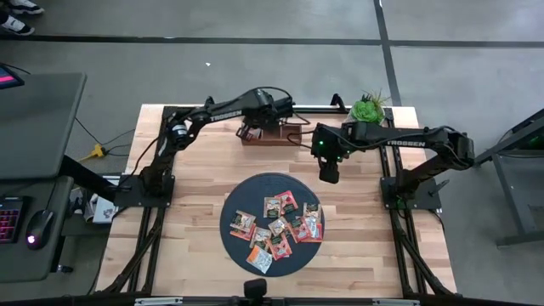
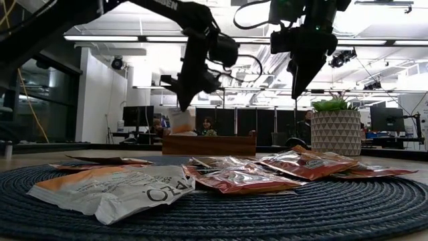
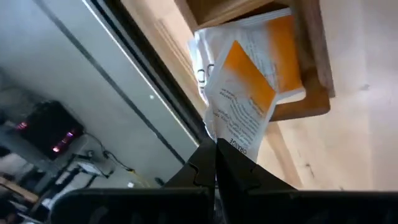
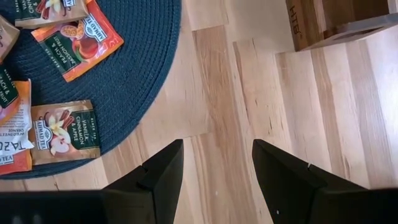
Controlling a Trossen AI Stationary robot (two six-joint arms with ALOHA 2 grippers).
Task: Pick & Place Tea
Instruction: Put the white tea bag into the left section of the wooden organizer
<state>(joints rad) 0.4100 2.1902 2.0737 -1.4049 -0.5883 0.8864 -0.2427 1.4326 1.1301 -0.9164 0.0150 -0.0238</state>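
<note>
Several tea sachets [image 1: 276,225] lie flat on the dark round mat [image 1: 242,191] at the table's near middle. At the far middle stands a wooden box [image 1: 280,136] with an orange-and-white sachet [image 3: 283,46] inside. My left gripper [image 3: 216,146] is over the box's left end, shut on another orange-and-white sachet [image 3: 239,102]. My right gripper [image 4: 217,155] hangs open over bare wood just right of the mat's far edge, with nothing between its fingers. My left gripper pinches one edge of the orange-and-white sachet [image 3: 231,142] between its two fingers. The fingers slant down toward the table's left. The sachet hangs below the fingertips [image 2: 180,122] over the box [image 2: 208,144]. Whether its lower end touches the box I cannot tell.
A potted green plant [image 1: 367,108] stands at the far right, beside the box. Bare wooden tabletop [image 4: 323,124] lies between the mat and the box and along both sides of the mat.
</note>
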